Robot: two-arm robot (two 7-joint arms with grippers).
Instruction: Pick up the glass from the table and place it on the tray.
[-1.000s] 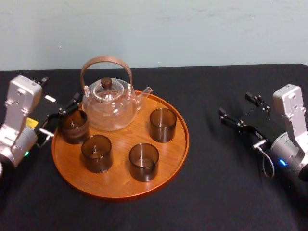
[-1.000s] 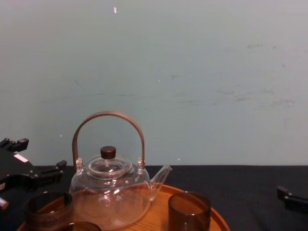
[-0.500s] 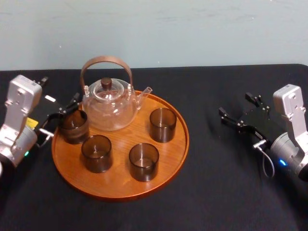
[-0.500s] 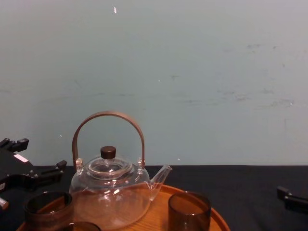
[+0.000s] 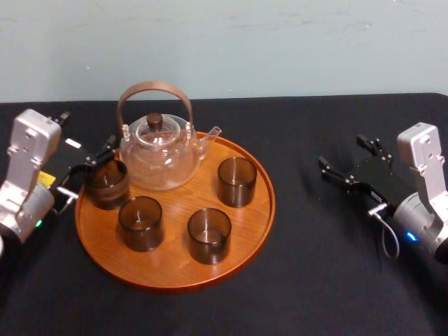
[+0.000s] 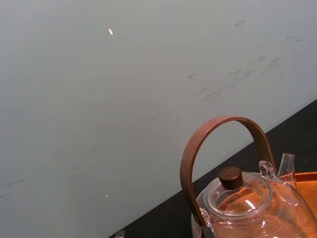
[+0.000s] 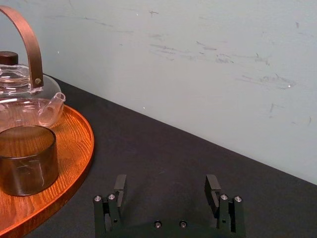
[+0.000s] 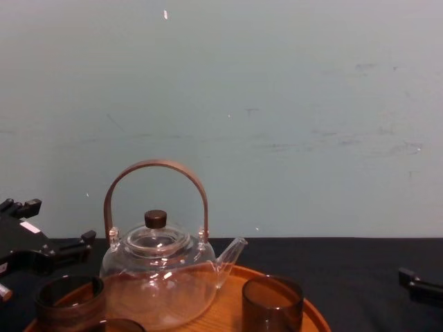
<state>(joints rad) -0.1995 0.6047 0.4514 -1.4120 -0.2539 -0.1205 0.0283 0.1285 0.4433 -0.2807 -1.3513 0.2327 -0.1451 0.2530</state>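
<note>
Smoky glass (image 5: 106, 183) sits mid-left on the tray (image 5: 168, 260), left end effector (image 5: 91, 168) alongside, open; back away level. Right end effector (image 5: 343, 152) spread, parked.

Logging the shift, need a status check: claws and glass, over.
Left claw open at left rim of tray, holding nothing. Right claw open, parked over table. Glass by left claw stands on tray. Nothing blocking.

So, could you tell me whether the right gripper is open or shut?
Open: the right gripper has its fingers well apart, holding nothing.
</note>
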